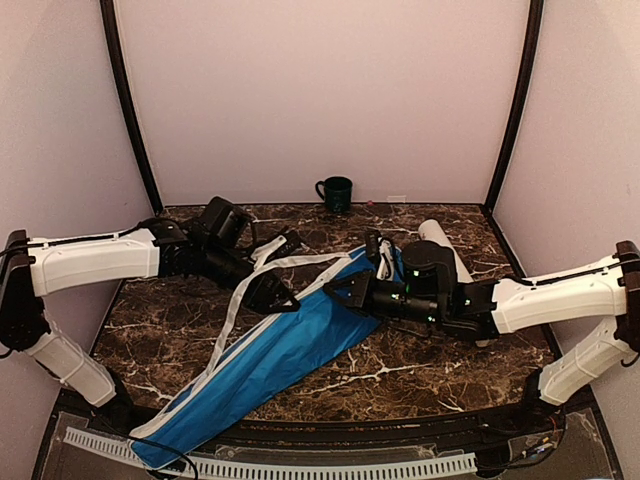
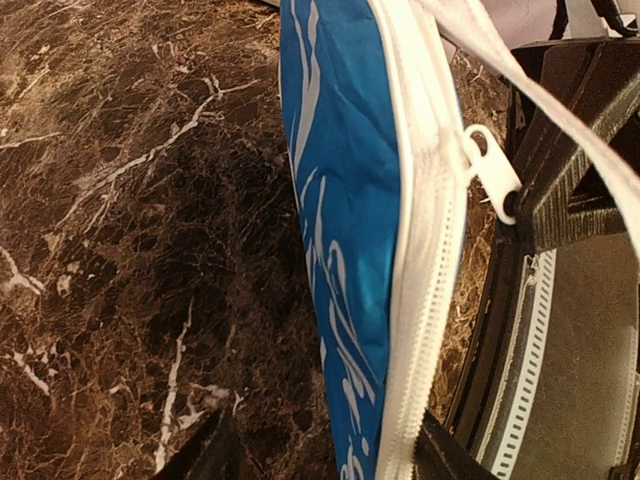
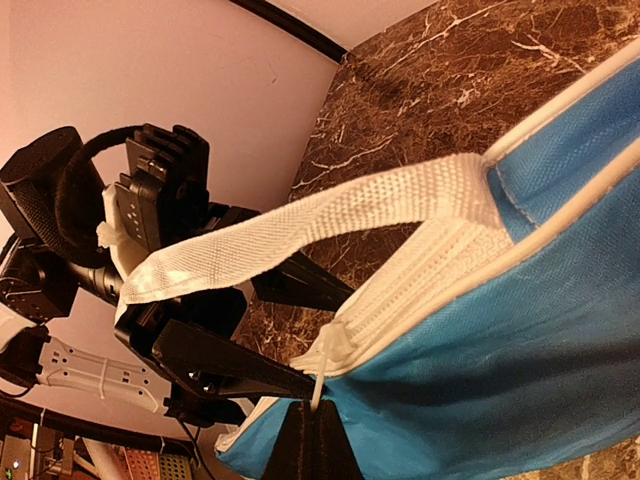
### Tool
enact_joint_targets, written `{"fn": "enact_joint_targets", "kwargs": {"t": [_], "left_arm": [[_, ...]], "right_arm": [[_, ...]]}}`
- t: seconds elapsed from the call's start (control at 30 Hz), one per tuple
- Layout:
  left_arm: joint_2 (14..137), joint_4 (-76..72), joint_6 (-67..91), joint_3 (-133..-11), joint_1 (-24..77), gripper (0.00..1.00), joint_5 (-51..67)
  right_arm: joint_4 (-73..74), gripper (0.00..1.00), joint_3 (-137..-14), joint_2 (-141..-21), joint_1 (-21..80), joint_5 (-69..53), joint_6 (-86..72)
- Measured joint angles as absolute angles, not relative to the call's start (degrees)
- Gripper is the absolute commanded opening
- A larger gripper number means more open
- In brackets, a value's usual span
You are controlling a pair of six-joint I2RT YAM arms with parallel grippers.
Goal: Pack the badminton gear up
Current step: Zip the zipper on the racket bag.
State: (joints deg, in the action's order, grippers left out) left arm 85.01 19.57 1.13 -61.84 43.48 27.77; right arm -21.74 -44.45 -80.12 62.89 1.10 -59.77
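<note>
The blue racket cover [image 1: 270, 360] lies aslant on the marble table [image 1: 430, 370], its narrow end hanging past the near edge and its wide end at mid-table. There the left gripper [image 1: 280, 295] stands part open astride the cover's white zip edge, gripping nothing. The right gripper [image 1: 342, 288] is pinched tight on the white zip pull [image 2: 490, 172]. With nothing holding the fabric, a tug on the pull would likely drag the whole cover rather than run the zip. The overhanging end could then slide off the table. The white strap [image 3: 300, 225] drapes over the left gripper and may snag it on any move. Beyond lie the white tube [image 1: 437, 236] and, at the far wall, the green mug [image 1: 334, 191].
</note>
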Motion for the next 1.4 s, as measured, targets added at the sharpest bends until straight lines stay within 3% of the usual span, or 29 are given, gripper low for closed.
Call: {"fn": "enact_joint_targets", "kwargs": {"t": [0.3, 0.43, 0.53, 0.6, 0.83, 1.1, 1.17, 1.23, 1.4], "left_arm": [[84.66, 26.22, -5.43, -64.82, 44.16, 0.56, 15.11], [84.62, 26.35, -6.33, -64.86, 44.69, 0.51, 10.9], [84.05, 24.56, -6.76, -64.14, 43.51, 0.4, 7.25], [83.05, 23.59, -6.92, -63.16, 42.37, 0.37, 7.25], [81.03, 21.58, -5.72, -62.28, 42.54, 0.41, 12.78], [81.28, 22.28, -5.39, -62.06, 42.5, 0.38, 13.43], [80.88, 22.13, -5.37, -62.06, 42.5, 0.37, 14.7], [80.44, 21.85, -5.37, -62.06, 42.48, 0.37, 16.14], [79.9, 21.08, -5.32, -62.06, 42.59, 0.35, 20.86]], "right_arm": [[-22.68, 0.0, -43.88, -80.12, 62.61, 1.17, -59.02], [-23.22, 0.0, -43.88, -80.12, 62.43, 1.04, -58.87], [-23.62, 0.0, -43.88, -80.09, 62.78, -0.21, -58.76], [-23.79, 0.0, -43.88, -80.09, 62.85, -0.47, -58.74], [-23.27, 0.0, -43.86, -79.94, 62.85, 0.05, -58.46], [-14.39, 0.39, -44.38, -78.22, 62.85, 6.24, -53.41], [-12.45, 0.55, -44.93, -78.19, 62.83, 6.94, -51.33], [-11.99, 0.65, -45.32, -78.19, 62.83, 6.85, -50.52], [-14.96, 0.68, -47.29, -78.76, 62.89, 3.6, -45.71]]}}
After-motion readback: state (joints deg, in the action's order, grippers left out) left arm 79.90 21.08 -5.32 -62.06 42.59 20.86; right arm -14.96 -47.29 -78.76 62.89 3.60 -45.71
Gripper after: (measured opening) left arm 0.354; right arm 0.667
